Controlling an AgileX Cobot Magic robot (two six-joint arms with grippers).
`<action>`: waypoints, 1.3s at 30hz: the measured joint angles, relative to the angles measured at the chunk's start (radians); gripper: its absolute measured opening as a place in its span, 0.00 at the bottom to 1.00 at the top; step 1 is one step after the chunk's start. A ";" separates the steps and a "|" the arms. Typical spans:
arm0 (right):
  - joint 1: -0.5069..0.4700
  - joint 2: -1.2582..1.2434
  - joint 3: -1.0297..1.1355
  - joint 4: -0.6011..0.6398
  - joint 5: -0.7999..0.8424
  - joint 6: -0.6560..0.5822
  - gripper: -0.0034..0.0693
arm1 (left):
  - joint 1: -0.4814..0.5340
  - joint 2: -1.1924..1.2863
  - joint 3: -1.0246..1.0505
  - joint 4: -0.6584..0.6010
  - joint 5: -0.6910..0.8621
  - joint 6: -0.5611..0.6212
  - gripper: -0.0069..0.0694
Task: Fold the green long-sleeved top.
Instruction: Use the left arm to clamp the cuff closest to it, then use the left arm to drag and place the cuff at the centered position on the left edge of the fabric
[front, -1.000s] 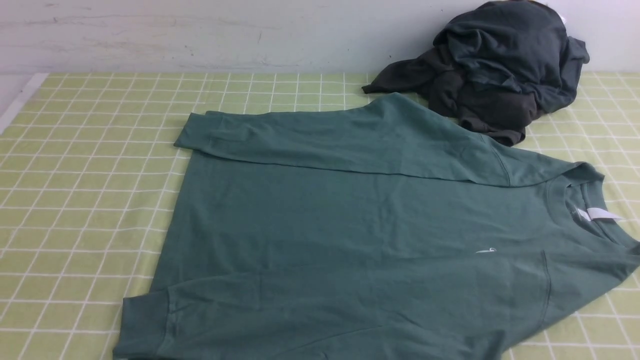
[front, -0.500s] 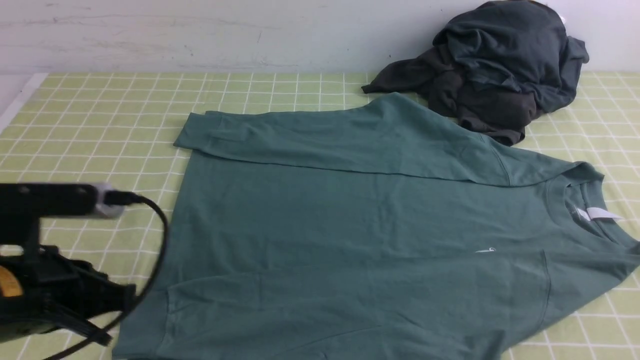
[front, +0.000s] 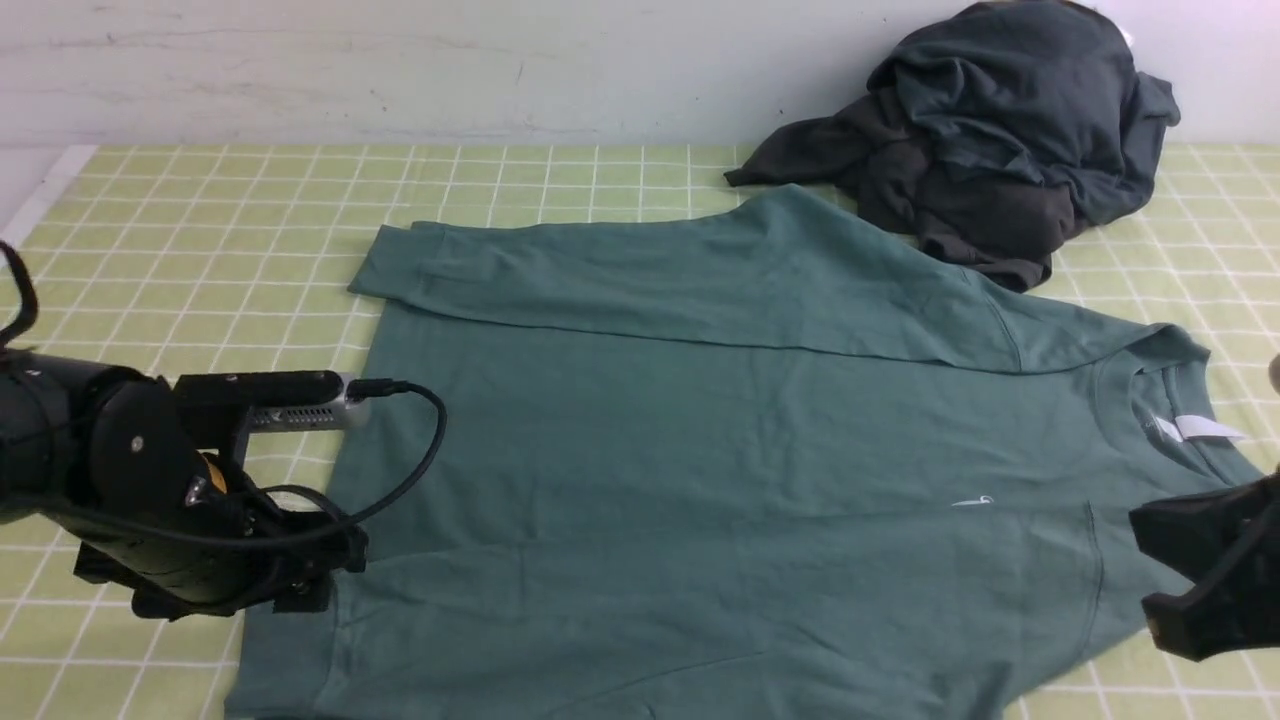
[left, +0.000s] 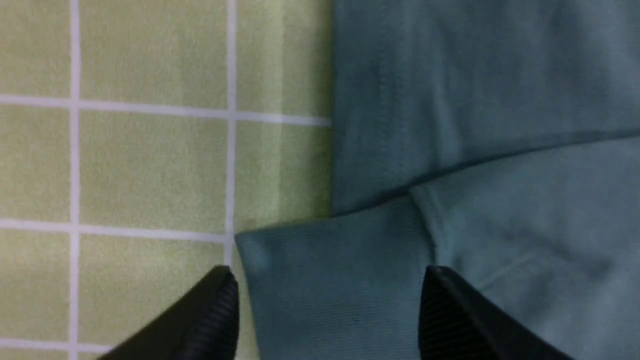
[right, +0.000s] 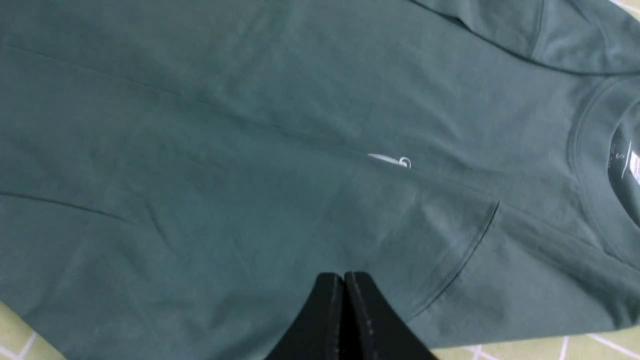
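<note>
At the near edge of the counter (front: 200, 250), my left pincer (left: 328, 280) stood wide open over the ribbed cuff (left: 345, 260) of the near sleeve. One finger hung above the yellow-green checked cloth and the other above the sleeve fabric. I could not tell from my screens whether either finger touched the cloth.

On the robot's right, my right pincer (right: 343, 277) was closed, jaws pressed together with nothing between them. It was poised over the green long-sleeved top (front: 700, 450) near the shoulder seam.

The top lay flat, front up, across the middle of the counter, its hem toward the robot's left and its crew neck toward the right. The near sleeve lay folded in along the body. The small white chest mark (right: 390, 161) showed just beyond the right pincer, and the white label (front: 1195, 428) sat inside the collar.

Farther back, the far sleeve (front: 650, 275) lay folded across the body, its cuff reaching toward the hem side.

Beyond the top's far shoulder, a dark charcoal heap of clothes (front: 1000, 130) sat bunched against the pale wall (front: 400, 60), its lowest folds just beside the top.
</note>
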 joint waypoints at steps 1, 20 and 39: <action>0.000 0.000 0.000 0.000 -0.005 0.000 0.04 | 0.007 0.022 -0.011 0.000 0.015 -0.014 0.64; 0.000 0.000 0.000 0.020 -0.012 -0.001 0.04 | -0.122 -0.070 -0.192 0.006 0.038 0.079 0.09; 0.000 0.000 0.000 -0.029 -0.023 -0.002 0.04 | -0.025 0.095 -0.443 0.069 -0.137 0.088 0.09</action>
